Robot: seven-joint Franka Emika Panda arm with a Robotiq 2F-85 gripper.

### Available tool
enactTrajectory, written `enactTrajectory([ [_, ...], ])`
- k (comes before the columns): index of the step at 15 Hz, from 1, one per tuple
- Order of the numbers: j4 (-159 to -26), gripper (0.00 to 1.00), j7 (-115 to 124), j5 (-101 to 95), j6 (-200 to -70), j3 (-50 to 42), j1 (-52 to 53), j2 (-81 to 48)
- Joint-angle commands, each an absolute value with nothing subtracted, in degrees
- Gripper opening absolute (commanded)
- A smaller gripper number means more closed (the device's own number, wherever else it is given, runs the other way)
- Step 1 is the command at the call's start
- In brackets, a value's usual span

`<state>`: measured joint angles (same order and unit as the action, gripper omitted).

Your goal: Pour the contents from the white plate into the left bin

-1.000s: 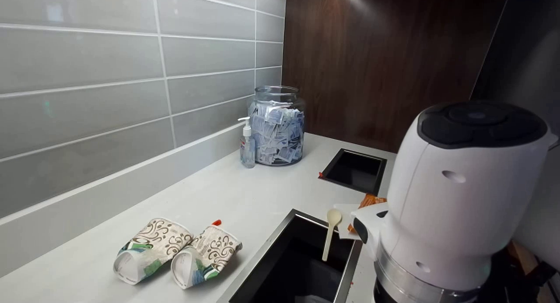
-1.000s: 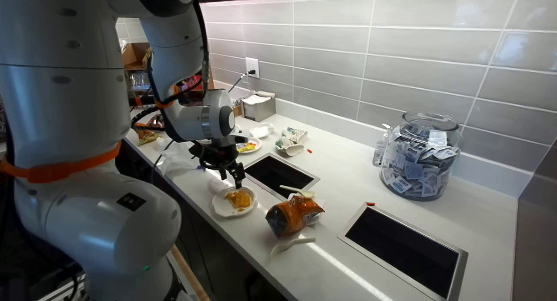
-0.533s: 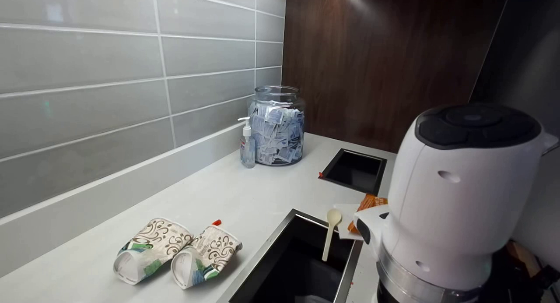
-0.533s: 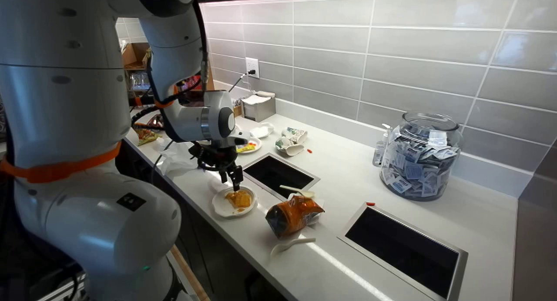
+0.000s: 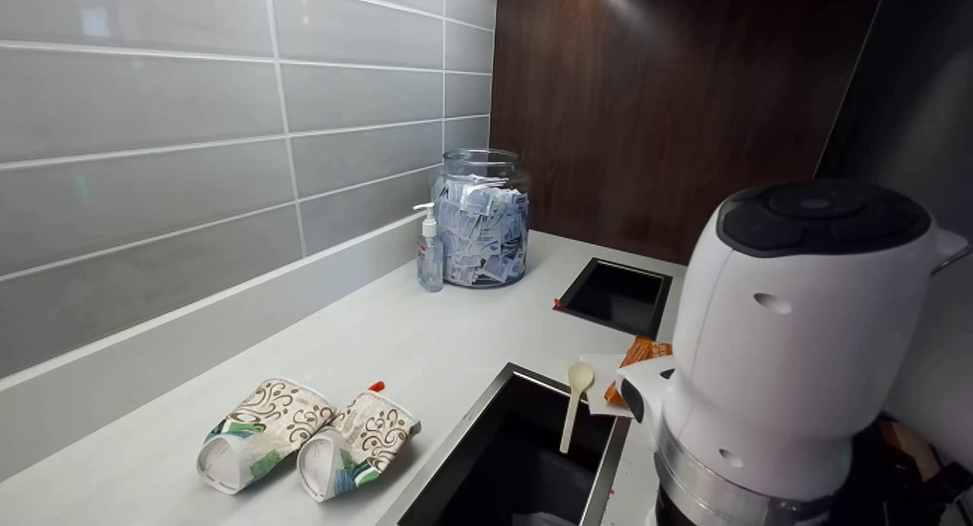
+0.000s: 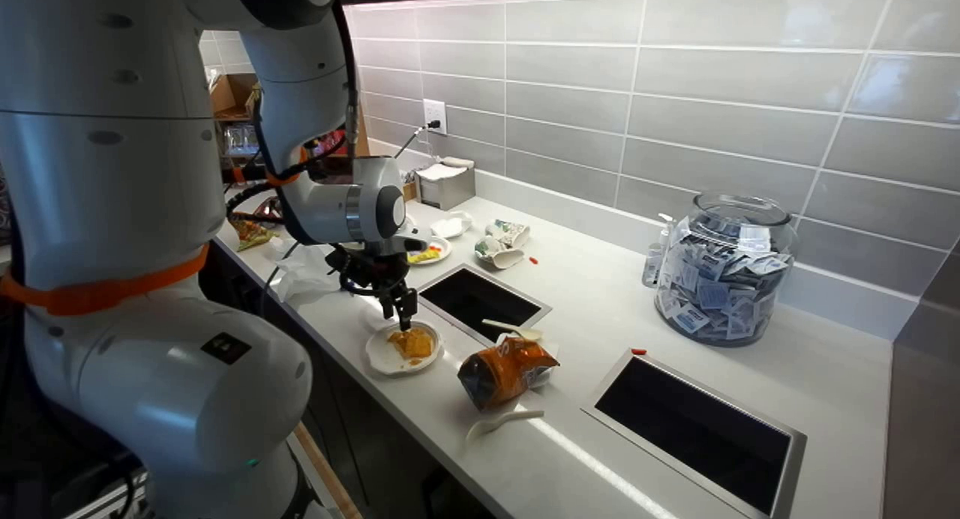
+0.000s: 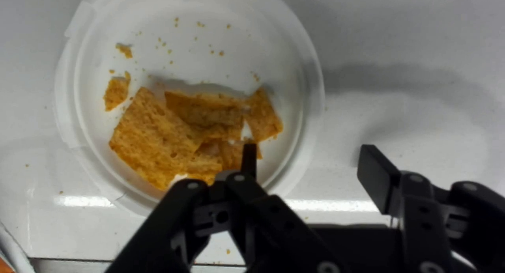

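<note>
The white plate (image 7: 189,48) holds orange chips (image 7: 158,143) and crumbs. In an exterior view the plate (image 6: 381,358) lies near the counter's front edge. My gripper (image 7: 308,156) is open and empty. One finger is over the chips inside the rim, the other outside over the counter, so the rim lies between them. In an exterior view my gripper (image 6: 398,320) is just above the plate's far side; whether it touches is unclear. The left bin (image 6: 480,303) is a black opening with a metal frame, just beyond the plate. It also shows in an exterior view (image 5: 494,465).
A second bin opening (image 6: 697,429) is farther right. An orange chip bag (image 6: 504,373) lies right of the plate. One spoon (image 6: 517,329) overhangs the left bin's edge; another (image 6: 504,423) lies by the bag. Crushed cups (image 6: 501,245), a glass jar (image 6: 724,279) and a pump bottle (image 6: 657,256) stand behind.
My gripper has hardly moved in an exterior view, still just above the plate. It has stayed empty. The plate, chips and other objects have not moved.
</note>
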<state>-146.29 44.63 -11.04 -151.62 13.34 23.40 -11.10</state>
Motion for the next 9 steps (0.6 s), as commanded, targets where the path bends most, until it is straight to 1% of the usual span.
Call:
enactTrajectory([
  [1, -147.53, 0.63, 43.21, -8.72, -151.47, 13.81, 22.96, -10.04],
  [3, -147.6, 0.6, 42.8, -8.18, -151.57, 13.87, 22.84, -10.04],
  [5, -147.65, 0.55, 42.41, -7.78, -151.6, 13.88, 22.82, -10.03],
  [6, -147.69, 0.48, 42.21, -7.49, -151.66, 13.9, 22.78, -10.02],
  [7, -147.73, 0.49, 42.03, -7.3, -151.67, 13.92, 22.75, -9.99],
  [9, -147.81, 0.44, 41.91, -7.11, -151.61, 13.89, 22.77, -9.92],
])
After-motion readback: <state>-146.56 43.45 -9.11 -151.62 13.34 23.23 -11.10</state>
